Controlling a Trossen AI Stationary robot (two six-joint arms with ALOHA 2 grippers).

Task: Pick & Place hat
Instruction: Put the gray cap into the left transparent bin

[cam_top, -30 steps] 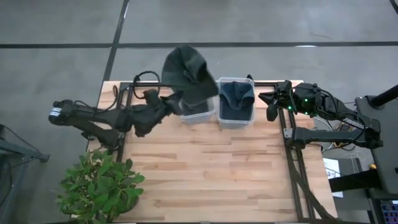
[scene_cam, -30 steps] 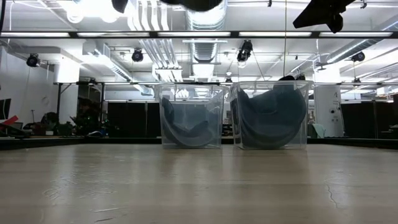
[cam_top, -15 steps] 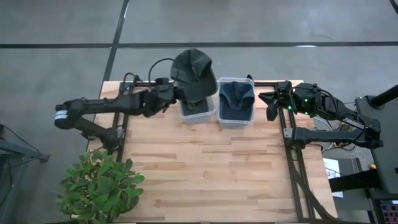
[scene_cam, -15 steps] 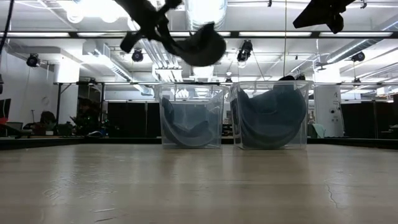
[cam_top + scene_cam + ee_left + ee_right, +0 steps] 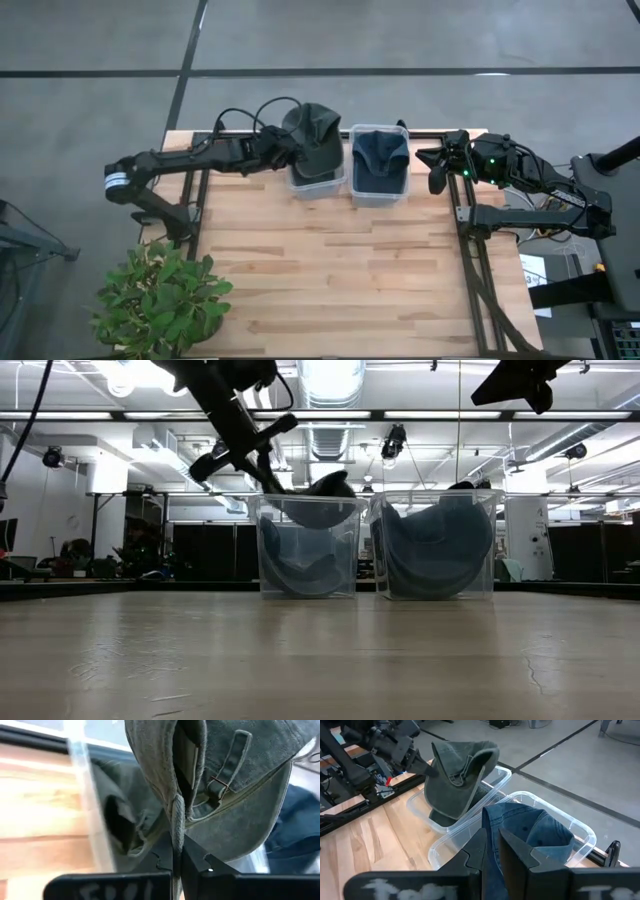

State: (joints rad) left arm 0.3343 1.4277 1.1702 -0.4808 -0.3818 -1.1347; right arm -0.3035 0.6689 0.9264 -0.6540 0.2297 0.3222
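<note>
Green hat (image 5: 316, 136) hung over the left bin (image 5: 318, 183) – our left gripper (image 5: 283, 150) clamped on its brim; released early, it might snag the rim.

**Four cameras around two bins**

The high view looks straight down on the whole table (image 5: 330, 270). The low view sits at tabletop height, facing level across to the two clear bins (image 5: 307, 546) and the room behind. The left wrist view is pressed close to the green hat (image 5: 215, 785); the right wrist view sees both bins from farther off.
</note>
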